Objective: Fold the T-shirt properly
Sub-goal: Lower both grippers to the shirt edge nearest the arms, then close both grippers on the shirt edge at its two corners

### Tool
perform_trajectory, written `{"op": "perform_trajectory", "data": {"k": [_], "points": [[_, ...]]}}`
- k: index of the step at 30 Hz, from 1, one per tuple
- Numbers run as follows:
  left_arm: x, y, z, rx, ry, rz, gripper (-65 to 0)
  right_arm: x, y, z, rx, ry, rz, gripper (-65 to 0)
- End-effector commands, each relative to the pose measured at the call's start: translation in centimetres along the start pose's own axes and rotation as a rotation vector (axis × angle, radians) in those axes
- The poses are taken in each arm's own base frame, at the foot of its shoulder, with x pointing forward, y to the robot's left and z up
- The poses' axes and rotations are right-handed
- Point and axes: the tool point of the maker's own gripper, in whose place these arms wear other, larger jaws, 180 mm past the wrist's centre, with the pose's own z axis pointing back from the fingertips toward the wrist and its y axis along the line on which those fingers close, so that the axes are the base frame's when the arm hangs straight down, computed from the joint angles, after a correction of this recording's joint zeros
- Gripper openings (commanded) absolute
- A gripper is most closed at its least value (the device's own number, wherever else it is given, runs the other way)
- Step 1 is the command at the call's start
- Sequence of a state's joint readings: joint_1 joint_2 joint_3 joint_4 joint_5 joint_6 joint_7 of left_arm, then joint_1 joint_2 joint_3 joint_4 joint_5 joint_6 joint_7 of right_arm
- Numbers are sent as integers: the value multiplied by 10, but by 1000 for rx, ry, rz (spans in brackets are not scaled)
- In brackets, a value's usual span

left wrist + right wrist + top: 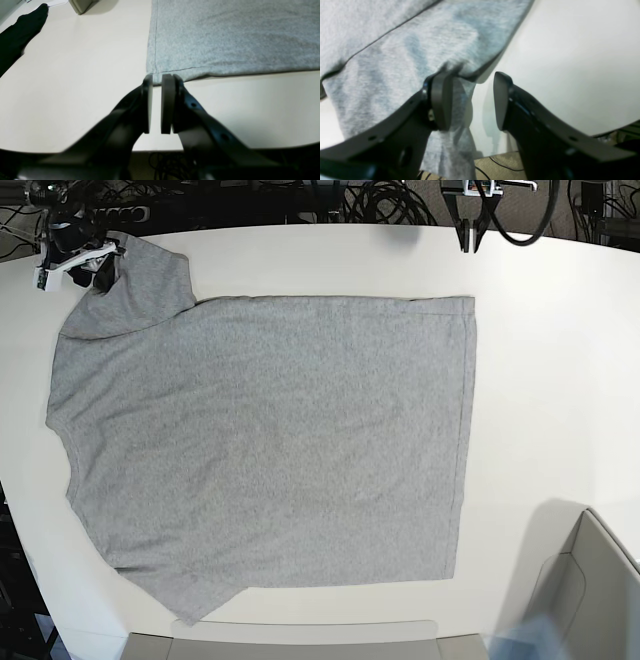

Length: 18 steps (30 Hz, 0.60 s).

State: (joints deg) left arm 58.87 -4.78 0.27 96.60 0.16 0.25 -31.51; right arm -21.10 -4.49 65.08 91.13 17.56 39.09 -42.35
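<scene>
T-shirt (270, 450) — heather-grey, flat; right end effector (470, 100) agape over sleeve, left end effector (157, 102) near-closed, empty.

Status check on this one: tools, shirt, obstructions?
Left tool nearly shut at hem corner. Right tool open at sleeve. T-shirt flat, unfolded. Nothing blocking.
</scene>
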Motion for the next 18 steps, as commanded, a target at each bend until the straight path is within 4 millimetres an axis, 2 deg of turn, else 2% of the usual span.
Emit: {"op": "perform_trajectory", "data": {"k": [1,5,7,12,15,18], "points": [[8,1,2,3,-32,-4,-572,-56,-7,6,-44,254,49,-381],[-1,1,-2,5,19,-1,-572,-70,3,5,-39,287,34,-381],[-2,-6,-4,-9,35,16,-572,-74,7,3,-40,300,32,-381],[12,-33,-15,-65,34,72,-572,-74,6,-1,-61,326,58,-381],[30,-47,-25,-94,23,112,-569,-71,5,-2,-69,325,69,-381],[47,-56,-34,-111,40,158,-532,-71,5,-3,-70,326,68,-381]]}}
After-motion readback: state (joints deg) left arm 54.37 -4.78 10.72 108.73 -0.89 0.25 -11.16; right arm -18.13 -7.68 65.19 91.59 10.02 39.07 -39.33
